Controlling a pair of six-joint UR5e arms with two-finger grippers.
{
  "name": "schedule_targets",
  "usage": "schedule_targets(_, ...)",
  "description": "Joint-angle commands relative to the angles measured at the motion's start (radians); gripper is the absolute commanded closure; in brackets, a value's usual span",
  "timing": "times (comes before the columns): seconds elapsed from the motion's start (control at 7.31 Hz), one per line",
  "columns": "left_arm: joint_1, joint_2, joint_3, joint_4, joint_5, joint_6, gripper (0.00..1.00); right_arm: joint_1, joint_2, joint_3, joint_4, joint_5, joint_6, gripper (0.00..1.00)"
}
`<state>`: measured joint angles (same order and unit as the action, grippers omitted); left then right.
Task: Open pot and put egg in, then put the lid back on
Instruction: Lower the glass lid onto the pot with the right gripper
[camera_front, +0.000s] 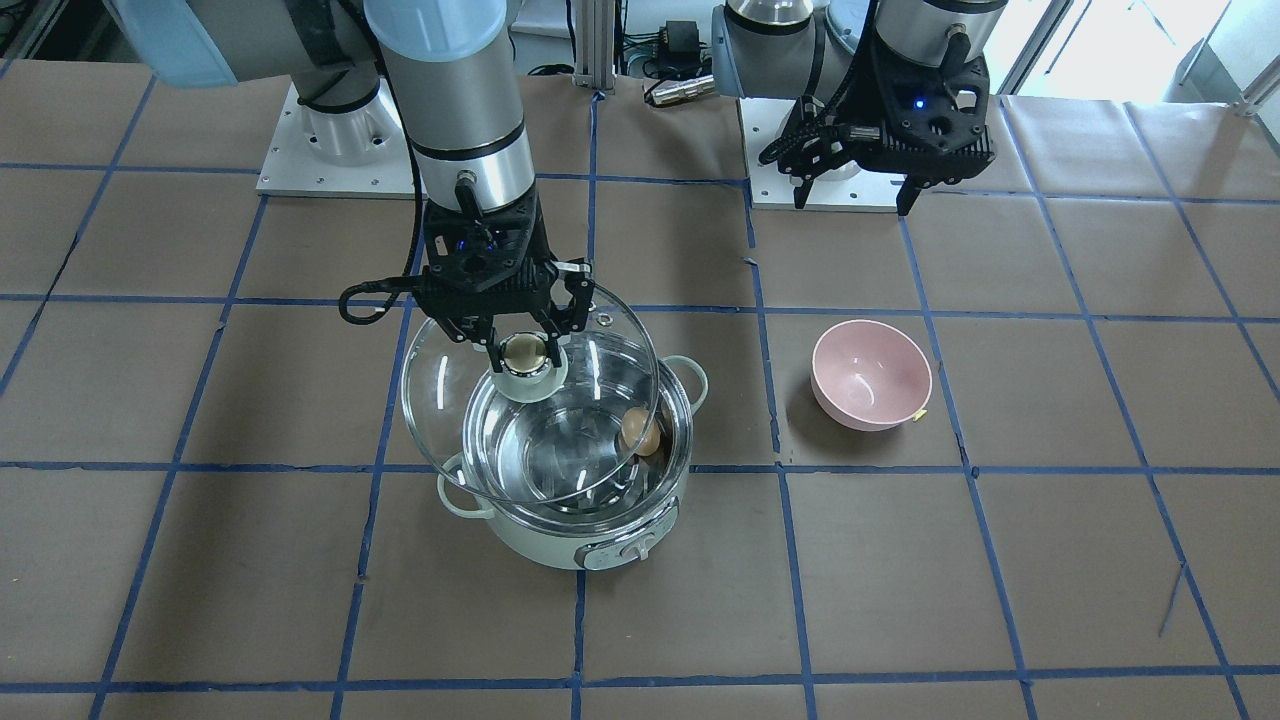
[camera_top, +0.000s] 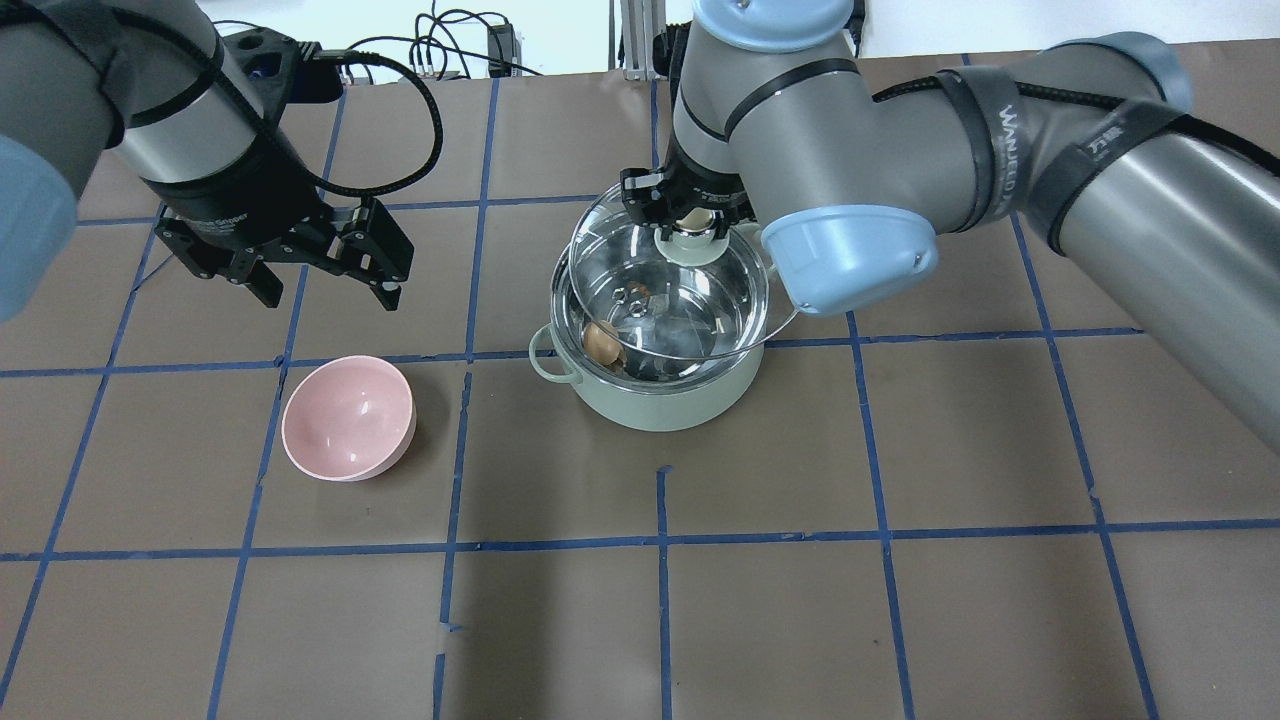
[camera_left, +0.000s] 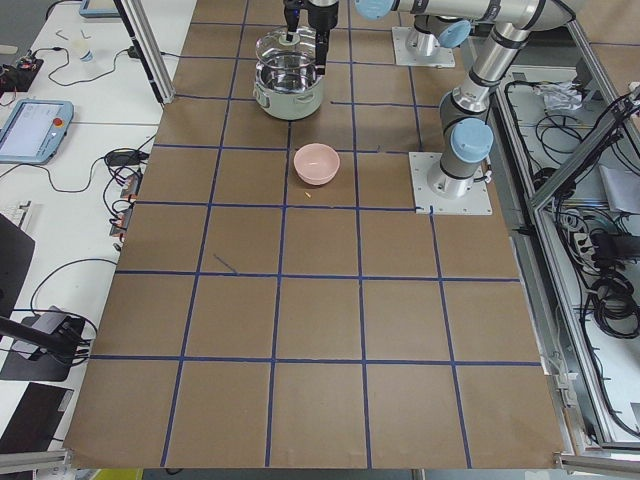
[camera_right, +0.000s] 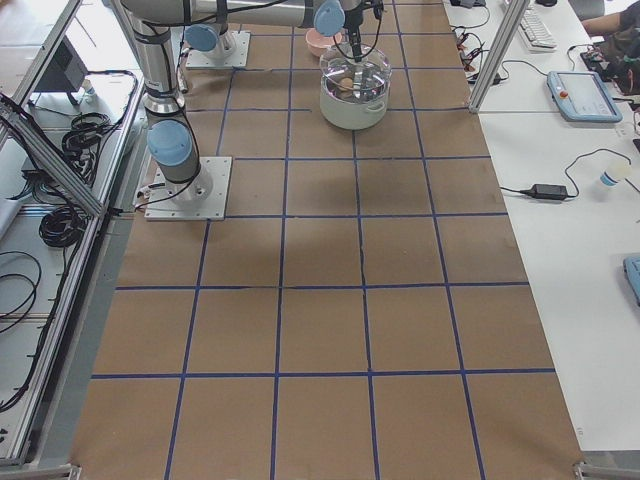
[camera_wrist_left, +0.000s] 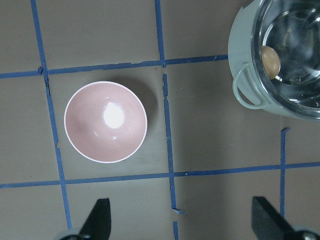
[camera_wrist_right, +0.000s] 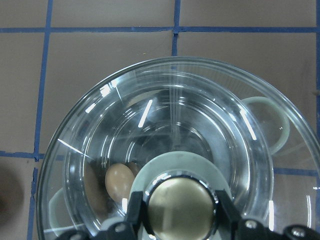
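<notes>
The left gripper (camera_top: 330, 290) hangs over the table (camera_top: 900, 600) with its jaws spread wide and nothing between them. Its wrist view places the pink bowl (camera_wrist_left: 106, 121) below and ahead of the fingers, nearer the left one. Further right in the overhead view stands the pot (camera_top: 660, 400), below the right gripper (camera_front: 527, 352), which is clamped on the knob (camera_wrist_right: 182, 210) of the lid (camera_front: 450, 390). The lid hangs above the pot, unseated, knob upward, and reaches past the pot's rim on the right arm's side. It hangs tilted. The overhead view hides most of that gripper behind the arm, while the front view and the right wrist view show the fingers pressed to the knob. The egg (camera_wrist_left: 270, 61) lies inside the pot, below the right gripper and toward the left arm's side. Only the left wrist view shows it free of the glass, on its side against the wall by a loop handle (camera_wrist_left: 245, 92), its long axis following the wall. Which end is the pointed one is unclear.
</notes>
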<state>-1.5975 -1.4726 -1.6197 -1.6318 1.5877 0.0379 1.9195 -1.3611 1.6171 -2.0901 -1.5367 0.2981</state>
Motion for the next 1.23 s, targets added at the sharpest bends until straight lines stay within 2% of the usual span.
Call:
schedule_targets(0.0, 0.001, 0.000, 0.000, 0.004, 0.000, 0.000, 0.00, 0.018, 0.030, 0.003, -0.013, 0.001, -0.017, 0.49)
schedule_targets(1.09, 0.001, 0.000, 0.003, 0.010, 0.000, 0.005, 0.00, 0.016, 0.088, 0.006, -0.079, -0.003, -0.043, 0.48)
